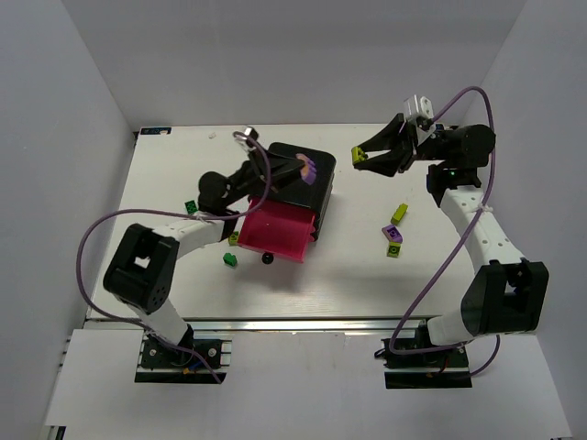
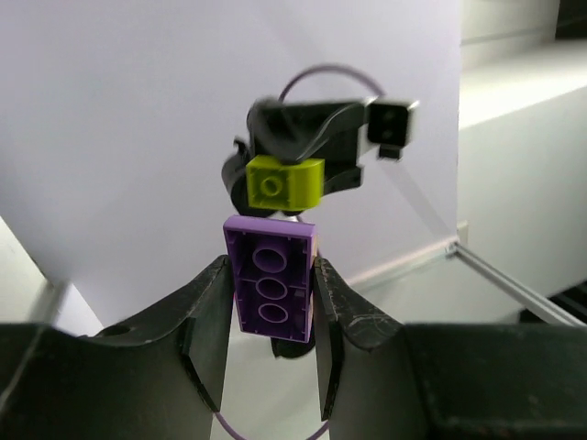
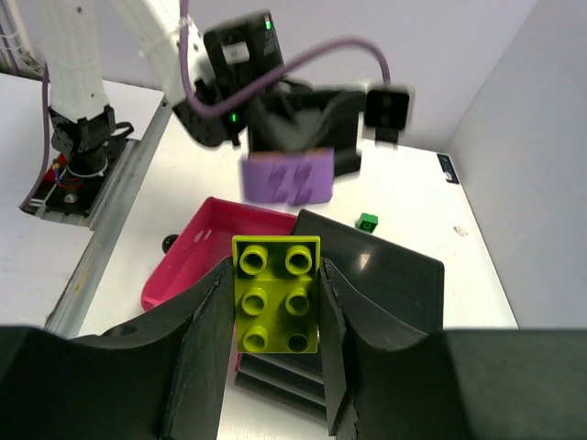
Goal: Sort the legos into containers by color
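My left gripper [image 2: 271,275] is shut on a purple lego [image 2: 271,284], held in the air above the black casing [image 1: 316,188] of the containers. In the top view the left gripper [image 1: 305,170] hovers over the casing's top. One pink drawer [image 1: 275,229] is pulled out toward the near side, its black knob [image 1: 268,259] in front. My right gripper [image 3: 275,270] is shut on a yellow-green lego [image 3: 275,293], raised to the right of the casing and facing the left gripper. The right gripper [image 1: 360,154] is apart from the casing.
Loose legos lie on the white table: dark green ones [image 1: 191,207] [image 1: 228,259] left of the drawer, a yellow-green one [image 1: 400,213] and purple-and-green ones [image 1: 393,235] to the right. White walls close in the table on three sides.
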You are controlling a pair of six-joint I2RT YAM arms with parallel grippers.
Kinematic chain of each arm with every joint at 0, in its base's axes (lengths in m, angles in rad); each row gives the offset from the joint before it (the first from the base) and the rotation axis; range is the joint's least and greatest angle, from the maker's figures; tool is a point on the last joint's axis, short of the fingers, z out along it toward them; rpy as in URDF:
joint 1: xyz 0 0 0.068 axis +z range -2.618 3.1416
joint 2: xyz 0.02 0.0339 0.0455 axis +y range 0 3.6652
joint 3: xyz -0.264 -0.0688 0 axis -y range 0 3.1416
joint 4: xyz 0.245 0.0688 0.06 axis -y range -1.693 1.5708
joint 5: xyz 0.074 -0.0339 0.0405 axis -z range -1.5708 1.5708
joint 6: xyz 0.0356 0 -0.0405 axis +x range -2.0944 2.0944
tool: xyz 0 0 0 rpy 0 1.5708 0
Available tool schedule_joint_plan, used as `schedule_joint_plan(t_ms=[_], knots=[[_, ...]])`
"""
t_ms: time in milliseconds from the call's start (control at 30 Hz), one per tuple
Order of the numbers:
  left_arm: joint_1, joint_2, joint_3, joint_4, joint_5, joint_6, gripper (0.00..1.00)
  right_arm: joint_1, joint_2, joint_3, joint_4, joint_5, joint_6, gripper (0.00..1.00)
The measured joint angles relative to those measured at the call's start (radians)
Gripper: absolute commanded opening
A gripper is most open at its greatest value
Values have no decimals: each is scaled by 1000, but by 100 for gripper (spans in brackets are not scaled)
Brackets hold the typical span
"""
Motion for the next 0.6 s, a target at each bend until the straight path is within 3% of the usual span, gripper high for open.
schedule_joint_plan(t_ms=[200,267,333,433,500,600], knots=[[132,-104,-33,-42,40,30,0,-5,20,22,-63,-18,-15,0],[149,-140,-3,-162,85,105,0,3,22,28,-139,-18,-56,0],[159,-176,87,-419,127,271,0,17,21,60,-351,0,-227,0],[157,-189,354,-995,85,625,0,65,60,255,-866,131,-599,0],[152,-195,495,-1306,22,837,0,97,82,348,-1083,216,-751,0],[149,-245,535,-1611,-57,1042,0,134,84,372,-1275,338,-873,0]])
